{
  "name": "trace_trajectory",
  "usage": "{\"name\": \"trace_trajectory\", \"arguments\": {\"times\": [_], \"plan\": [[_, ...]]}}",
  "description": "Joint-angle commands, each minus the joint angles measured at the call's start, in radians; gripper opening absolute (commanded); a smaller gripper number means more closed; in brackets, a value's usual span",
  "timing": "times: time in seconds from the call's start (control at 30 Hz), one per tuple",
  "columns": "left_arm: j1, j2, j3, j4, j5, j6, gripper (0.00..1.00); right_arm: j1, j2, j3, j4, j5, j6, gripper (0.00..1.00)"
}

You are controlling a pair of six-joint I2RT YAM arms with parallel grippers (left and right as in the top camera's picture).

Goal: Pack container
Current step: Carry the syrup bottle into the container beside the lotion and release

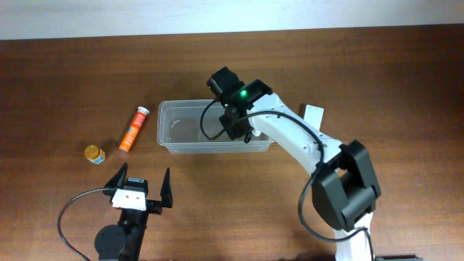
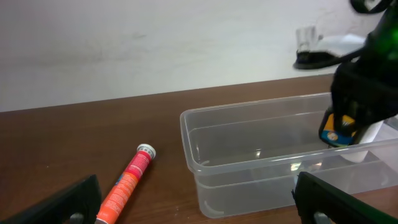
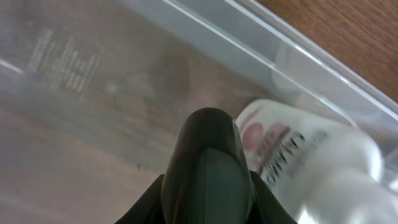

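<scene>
The clear plastic container (image 1: 168, 110) stands at the table's middle; it also shows in the left wrist view (image 2: 186, 121) and the right wrist view (image 3: 205, 31). My right gripper (image 1: 235, 125) hangs inside its right end, shut on a small dark rounded item (image 3: 208, 162) with a blue and yellow label (image 2: 337, 127). A white bottle (image 3: 311, 149) lies in the container beside it (image 2: 367, 135). My left gripper (image 1: 141, 183) is open and empty near the front edge, short of the container (image 2: 196, 196).
An orange tube (image 1: 133, 128) with a white cap lies left of the container, also in the left wrist view (image 2: 127, 180). A small yellow jar (image 1: 94, 154) sits further left. A white card (image 1: 313, 114) lies right of the container.
</scene>
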Motion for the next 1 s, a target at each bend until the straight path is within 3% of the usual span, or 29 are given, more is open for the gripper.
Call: {"name": "trace_trajectory", "arguments": {"times": [0.0, 0.5, 0.97], "plan": [[0.004, -0.008, -0.008, 0.0, 0.0, 0.016, 0.99, 0.003, 0.027, 0.015, 0.021, 0.037, 0.01, 0.24], [0.004, -0.008, -0.008, 0.0, 0.0, 0.016, 1.0, -0.01, 0.045, 0.015, 0.118, 0.047, 0.187, 0.24], [0.004, -0.008, -0.008, 0.0, 0.0, 0.016, 0.99, -0.023, 0.082, 0.015, 0.122, 0.055, 0.227, 0.24]]}}
